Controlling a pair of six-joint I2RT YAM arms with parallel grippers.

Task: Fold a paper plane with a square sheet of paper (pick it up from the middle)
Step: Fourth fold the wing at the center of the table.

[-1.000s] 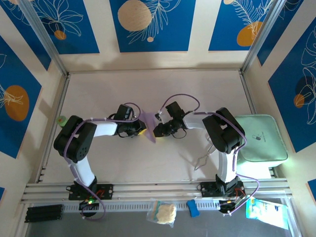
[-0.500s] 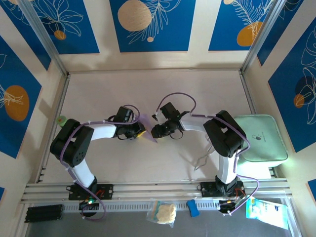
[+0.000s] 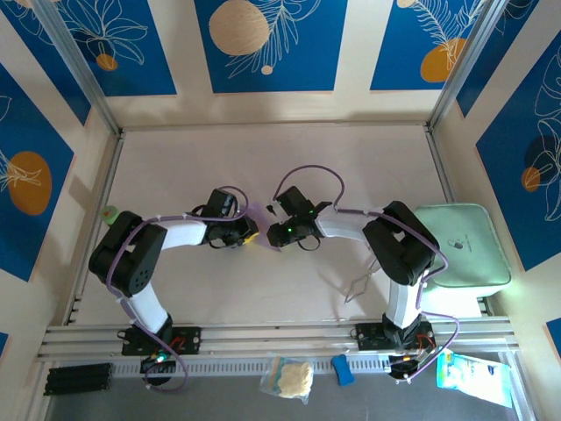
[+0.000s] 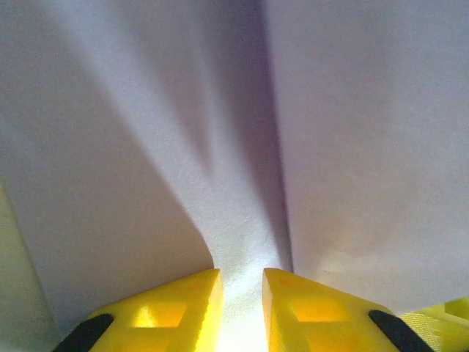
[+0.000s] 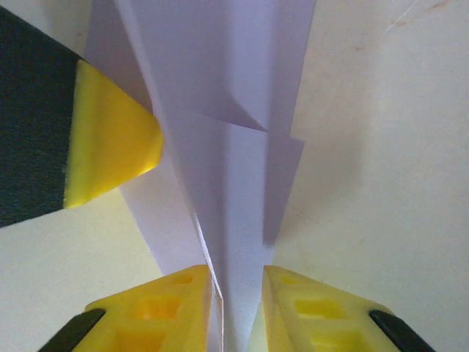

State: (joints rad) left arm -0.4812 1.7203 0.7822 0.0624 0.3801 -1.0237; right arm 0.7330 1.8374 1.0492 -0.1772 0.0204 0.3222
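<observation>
Paper plane (image 5: 234, 147), a folded lavender sheet with layered flaps, is between both grippers near the middle of the table (image 3: 351, 167). Left gripper (image 4: 242, 312) is part open at a crease of the paper; right gripper (image 5: 238, 312) is part open around the folded layers from the opposite side, the two grippers nearly tip to tip. Whether the paper touches the table cannot be confirmed; it appears slightly raised.

The left arm (image 3: 184, 231) and right arm (image 3: 346, 224) share white tubular links, bulky black joint housings, thin looping lavender cables (image 3: 307, 169) and black bases (image 3: 151, 338) at seven and five o'clock, while the left gripper (image 4: 242, 308) and right gripper (image 5: 238, 312) carry blocky yellow plastic fingers (image 4: 176, 309) with recessed pockets.
</observation>
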